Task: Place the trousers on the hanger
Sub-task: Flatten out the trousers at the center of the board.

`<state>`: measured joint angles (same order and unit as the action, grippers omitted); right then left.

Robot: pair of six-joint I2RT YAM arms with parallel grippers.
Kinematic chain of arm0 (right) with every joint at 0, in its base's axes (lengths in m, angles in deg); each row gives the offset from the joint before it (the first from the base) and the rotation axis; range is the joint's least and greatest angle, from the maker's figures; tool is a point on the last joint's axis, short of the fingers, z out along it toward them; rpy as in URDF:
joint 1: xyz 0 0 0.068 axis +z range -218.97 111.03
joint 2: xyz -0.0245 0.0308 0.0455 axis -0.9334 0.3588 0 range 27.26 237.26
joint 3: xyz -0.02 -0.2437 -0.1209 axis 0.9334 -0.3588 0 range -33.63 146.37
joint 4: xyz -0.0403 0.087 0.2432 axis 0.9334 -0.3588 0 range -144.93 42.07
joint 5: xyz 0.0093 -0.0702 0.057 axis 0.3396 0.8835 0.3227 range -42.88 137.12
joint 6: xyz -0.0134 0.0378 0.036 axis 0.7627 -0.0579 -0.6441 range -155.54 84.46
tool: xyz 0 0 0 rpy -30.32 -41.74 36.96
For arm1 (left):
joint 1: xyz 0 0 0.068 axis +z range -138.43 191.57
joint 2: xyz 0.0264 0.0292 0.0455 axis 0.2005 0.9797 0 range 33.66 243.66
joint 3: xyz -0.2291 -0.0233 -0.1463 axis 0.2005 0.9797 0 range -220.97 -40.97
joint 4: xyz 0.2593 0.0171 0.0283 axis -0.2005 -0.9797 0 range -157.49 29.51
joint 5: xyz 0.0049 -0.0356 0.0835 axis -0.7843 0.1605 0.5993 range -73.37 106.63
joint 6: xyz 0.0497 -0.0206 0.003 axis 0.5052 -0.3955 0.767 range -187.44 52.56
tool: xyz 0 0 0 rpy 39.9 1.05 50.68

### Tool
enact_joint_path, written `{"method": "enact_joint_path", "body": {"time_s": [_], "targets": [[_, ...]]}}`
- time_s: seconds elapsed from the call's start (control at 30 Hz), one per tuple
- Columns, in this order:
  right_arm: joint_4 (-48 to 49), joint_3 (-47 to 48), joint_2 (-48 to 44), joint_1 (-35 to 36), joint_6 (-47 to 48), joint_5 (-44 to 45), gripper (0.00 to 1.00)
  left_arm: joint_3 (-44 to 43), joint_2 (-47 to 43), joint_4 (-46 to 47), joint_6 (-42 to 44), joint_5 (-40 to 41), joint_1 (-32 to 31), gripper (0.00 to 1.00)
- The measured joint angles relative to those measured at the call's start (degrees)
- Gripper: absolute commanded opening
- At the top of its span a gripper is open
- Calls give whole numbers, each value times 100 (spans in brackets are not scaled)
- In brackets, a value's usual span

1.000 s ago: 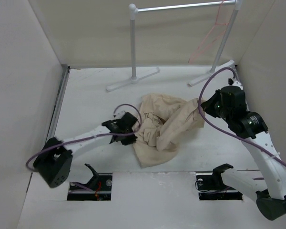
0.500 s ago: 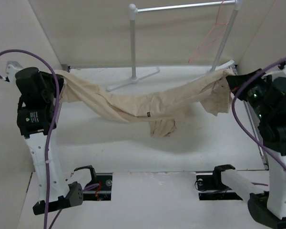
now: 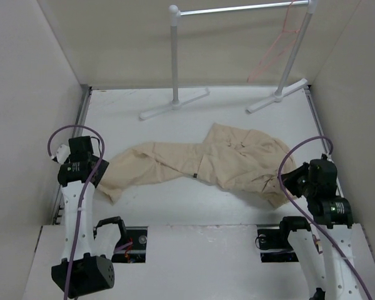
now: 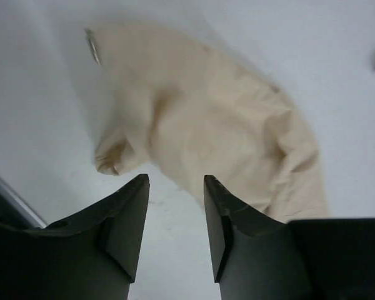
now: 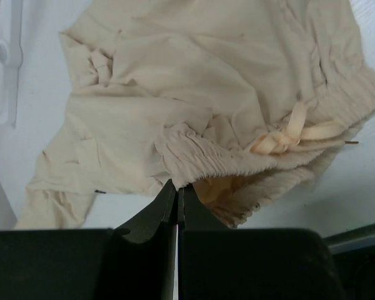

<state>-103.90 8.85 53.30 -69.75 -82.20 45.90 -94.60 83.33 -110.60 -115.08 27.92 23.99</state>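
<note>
The beige trousers lie spread flat across the table, legs to the left and waist to the right, with a small dark tag at a seam. My left gripper is open and empty just off the leg end; its wrist view shows the jaws apart over bare table with the cloth ahead. My right gripper is shut with its tips pinching the gathered waistband edge, beside the drawstring bow. The pink-red wire hanger hangs at the rack's right end.
The white tubular clothes rack stands at the back, its feet on the table behind the trousers. Walls close in the left, right and back. A rack foot shows in the right wrist view.
The trousers, held stretched in the air between both raised grippers, now lie flat on the table. Both arms have come down; the left gripper has let go and stands open.
</note>
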Motion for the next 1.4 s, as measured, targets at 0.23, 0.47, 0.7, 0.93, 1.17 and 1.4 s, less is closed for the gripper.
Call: {"method": "enact_joint_path", "body": {"time_s": [0.23, 0.47, 0.7, 0.93, 1.17, 1.4], "targets": [[94, -2, -26, 72, -4, -33, 0, -103, -131, -153, 236, 337, -535, 50], [247, -236, -46, 562, 146, -79, 1, -17, 684, 332, 15, 92, -1335, 52], [420, -313, 160, 1685, 184, -90, 1, 354, 1963, 1556, -466, -293, -804, 56], [516, -321, 330, 2393, 175, -26, 2, 354, 3143, 2299, -752, -551, -326, 64], [629, -321, 411, 2529, 162, -17, 2, 199, 4127, 2693, -844, -660, -256, 52], [730, -313, 564, 2559, 164, -9, 1, -120, 4500, 2850, -907, -706, -186, 2]]}}
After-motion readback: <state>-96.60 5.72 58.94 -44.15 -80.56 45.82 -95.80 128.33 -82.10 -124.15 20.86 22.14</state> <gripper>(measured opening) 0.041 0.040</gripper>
